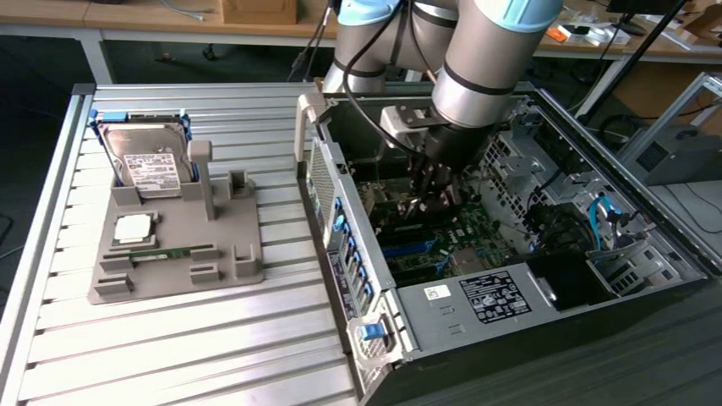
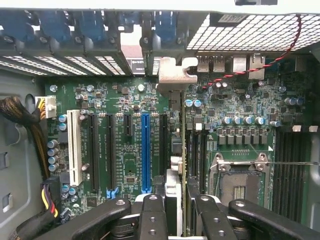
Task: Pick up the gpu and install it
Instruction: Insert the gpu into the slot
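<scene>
Gripping gpu (image 2: 183,150) inside computer case (image 1: 474,304)

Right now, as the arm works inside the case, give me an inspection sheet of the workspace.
Surface: slatted metal table, carrying a gray tray and an open case.
Job's things: gpu edge-on over the motherboard, beside the blue slot; whether it is seated cannot be told.
Clutter: hard drive, CPU and memory stick on the tray.
Grippers: gripper inside the case, apparently closed on the gpu.
Cables: red-black wire, yellow-black bundle, blue cables.
Surroundings: benches behind the table.
</scene>
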`<move>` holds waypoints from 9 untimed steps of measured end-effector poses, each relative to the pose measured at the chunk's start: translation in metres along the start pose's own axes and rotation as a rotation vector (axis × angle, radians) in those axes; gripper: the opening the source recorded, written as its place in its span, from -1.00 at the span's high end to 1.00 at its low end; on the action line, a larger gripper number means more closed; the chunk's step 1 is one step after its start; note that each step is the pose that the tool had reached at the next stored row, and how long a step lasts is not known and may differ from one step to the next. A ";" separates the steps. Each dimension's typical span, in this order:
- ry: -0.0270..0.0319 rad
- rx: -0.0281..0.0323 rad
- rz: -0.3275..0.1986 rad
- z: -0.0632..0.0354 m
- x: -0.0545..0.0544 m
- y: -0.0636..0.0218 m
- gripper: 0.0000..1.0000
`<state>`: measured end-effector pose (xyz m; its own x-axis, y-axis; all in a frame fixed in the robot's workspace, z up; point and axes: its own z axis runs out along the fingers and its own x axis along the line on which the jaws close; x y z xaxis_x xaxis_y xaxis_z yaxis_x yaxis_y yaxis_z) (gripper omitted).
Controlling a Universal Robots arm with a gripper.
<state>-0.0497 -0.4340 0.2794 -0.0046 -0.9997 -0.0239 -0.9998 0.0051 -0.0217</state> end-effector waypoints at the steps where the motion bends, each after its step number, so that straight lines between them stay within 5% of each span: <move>1: -0.0003 0.0001 0.000 -0.0005 0.000 0.0000 0.46; 9: -0.0003 0.0001 0.000 -0.0025 0.000 -0.0001 0.46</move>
<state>-0.0497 -0.4341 0.2819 -0.0045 -0.9997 -0.0242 -0.9997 0.0050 -0.0218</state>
